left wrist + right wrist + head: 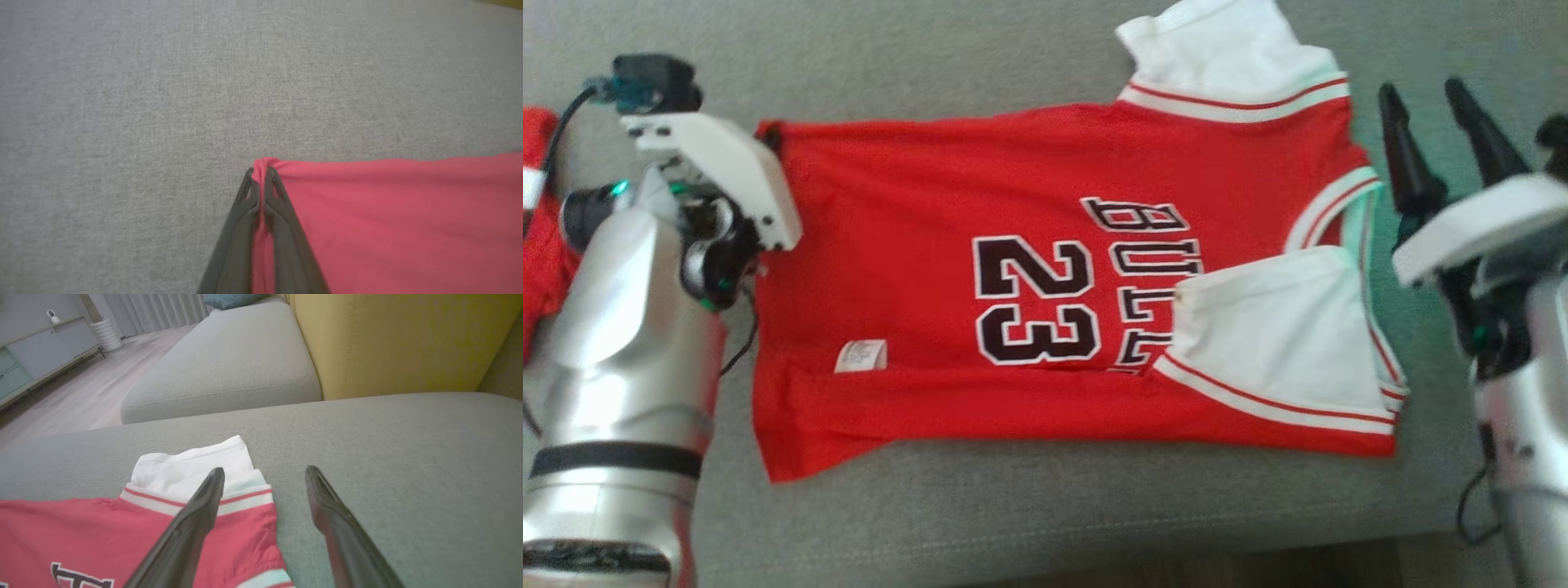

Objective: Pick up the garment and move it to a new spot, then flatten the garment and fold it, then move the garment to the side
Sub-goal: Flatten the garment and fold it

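- Lying spread across the grey sofa cushion [1013,523] is the garment [1013,163], a red jersey with white sleeves. Its hem is facing the robot's left and its neck end the robot's right.
- One white sleeve [1274,327] is lying folded over the printed front. The other sleeve [1225,57] is projecting past the far edge.
- Handling, as judged: the garment is behaving as a light, soft, limp item.
  - It is likely to be sagging and bunching wherever it is lifted without support.
  - It is likely to be sliding readily over the cushion weave.
  - Nothing on it is looking fragile.
- Holding points, as judged: corners and seamed edges are offering the firmest purchase, namely the hem corners and the striped shoulder trim. A pinch in the middle of a panel is risking a catch on one layer alone.
- The left end effector [259,171] is clamping the far hem corner [267,162]. Its fingers are drawn together with a gather of red cloth pinched between them, and the tips are sitting low at the cushion.
- The right end effector [1419,88] is standing with its fingers wide apart and is holding nothing.
  - It is hovering just beside the neck end.
  - In the right wrist view one finger is crossing the striped trim; whether it is touching the cloth cannot be told.
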